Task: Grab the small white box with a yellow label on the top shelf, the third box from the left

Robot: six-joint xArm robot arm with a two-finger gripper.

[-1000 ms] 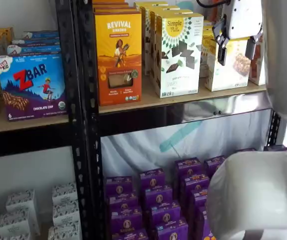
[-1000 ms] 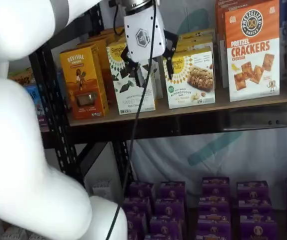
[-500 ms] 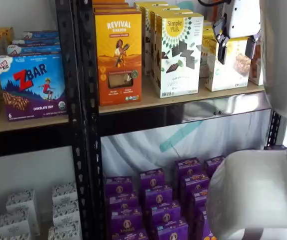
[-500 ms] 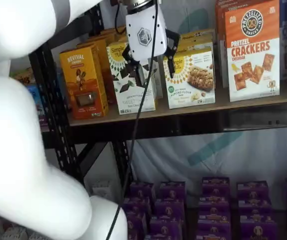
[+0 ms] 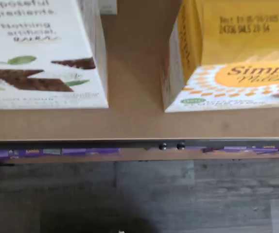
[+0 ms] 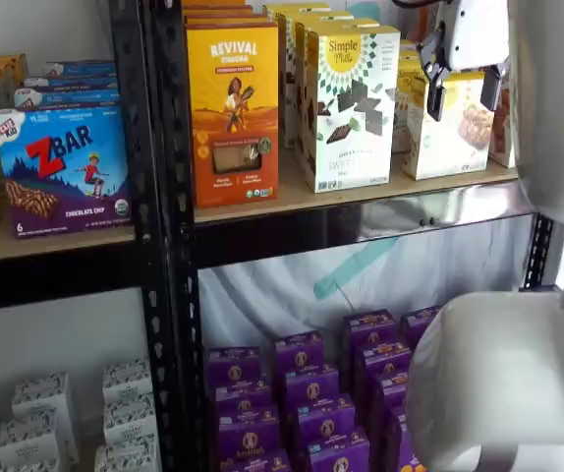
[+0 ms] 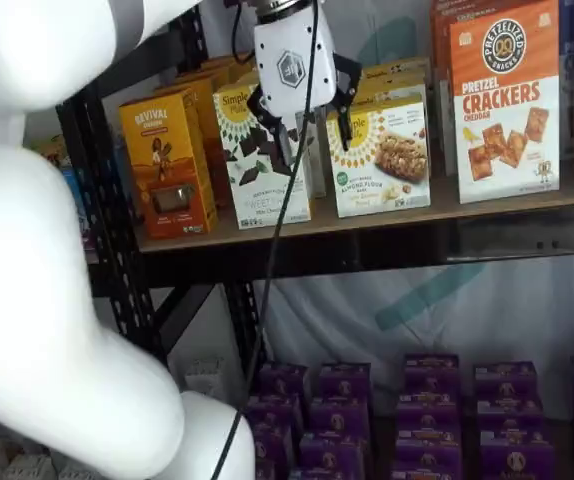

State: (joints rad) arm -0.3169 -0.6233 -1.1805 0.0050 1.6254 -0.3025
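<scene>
The small white box with the yellow sunburst label stands on the top shelf, and shows in both shelf views. My gripper hangs in front of the shelf at the height of the box's upper part. One black finger crosses the box's left edge. The fingers stand plainly apart, so the gripper is open and holds nothing. In the wrist view the box's yellow top lies beside the taller white box on the tan board.
A taller white chocolate-picture box and an orange box stand left of the small one. A crackers box stands to its right. Black uprights frame the bay. Purple boxes fill the lower shelf. My white arm fills the foreground.
The gripper has kept its height and drifted a little toward the small white box. Its fingers have stayed apart. The boxes have not moved.
</scene>
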